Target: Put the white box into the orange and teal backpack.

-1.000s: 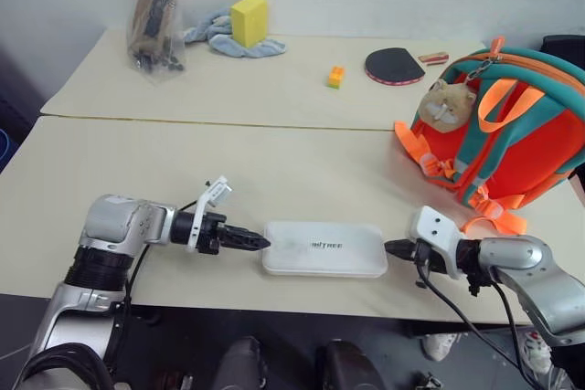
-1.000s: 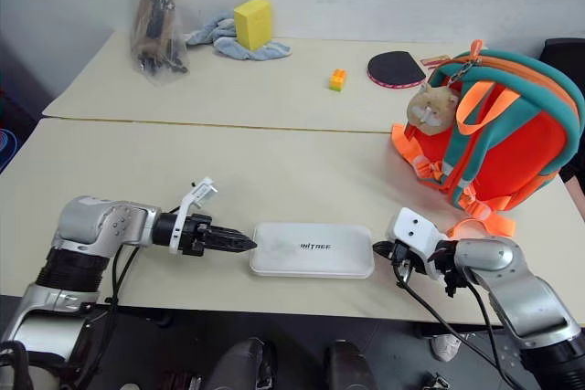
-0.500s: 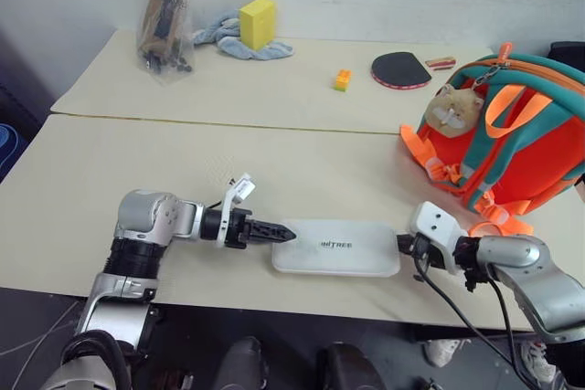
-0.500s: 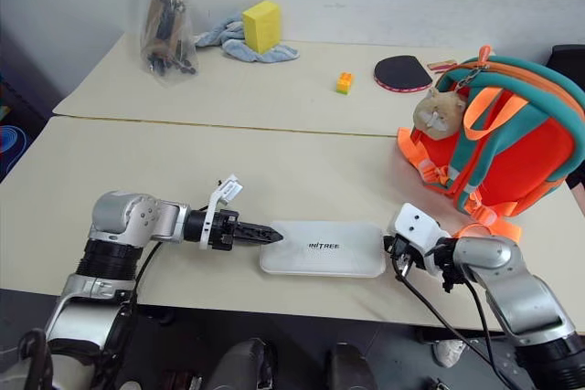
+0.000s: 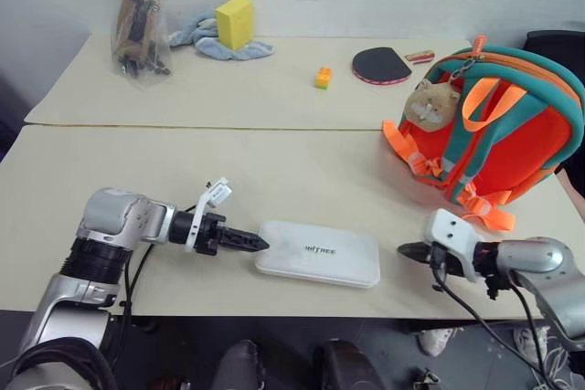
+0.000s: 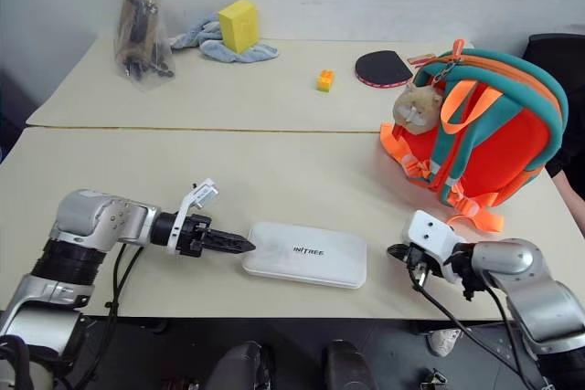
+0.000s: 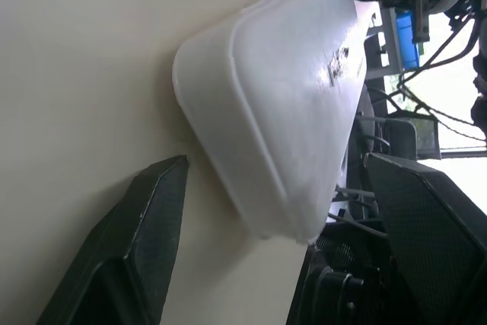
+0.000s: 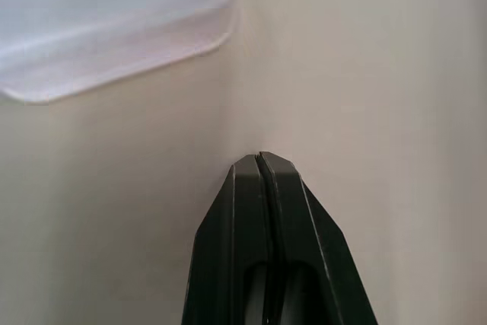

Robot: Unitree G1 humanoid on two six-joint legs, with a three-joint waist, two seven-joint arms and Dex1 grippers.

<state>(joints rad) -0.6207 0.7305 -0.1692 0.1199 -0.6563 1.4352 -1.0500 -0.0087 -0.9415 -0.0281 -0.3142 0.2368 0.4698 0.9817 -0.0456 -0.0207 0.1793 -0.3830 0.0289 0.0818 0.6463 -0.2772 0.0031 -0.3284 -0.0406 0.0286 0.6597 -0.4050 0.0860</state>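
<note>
The white box (image 5: 318, 253) lies flat near the table's front edge, its dark lettering facing up. My left gripper (image 5: 259, 244) is at the box's left end; in the left wrist view its fingers (image 7: 129, 264) stand open with the box's rounded end (image 7: 266, 119) just ahead of them. To the box's right, my right gripper (image 5: 403, 249) is shut and empty, a short gap away from the box. The right wrist view shows its closed fingertips (image 8: 259, 169) over bare table, with the box's corner (image 8: 114, 28) beyond. The orange and teal backpack (image 5: 521, 143) stands at the right, a tan hamster charm (image 5: 427, 100) hanging on it.
On the far table are a clear plastic bag (image 5: 137, 20), a yellow sponge block (image 5: 235, 22) on a blue cloth (image 5: 196, 34), a small orange brick (image 5: 322, 78) and a dark paddle (image 5: 381, 64). A seam (image 5: 228, 127) joins the two tables. The table's front edge runs just below the box.
The camera view has shifted. My right gripper has drawn back from the box's right end, leaving a gap. My left gripper is still at the box's left end.
</note>
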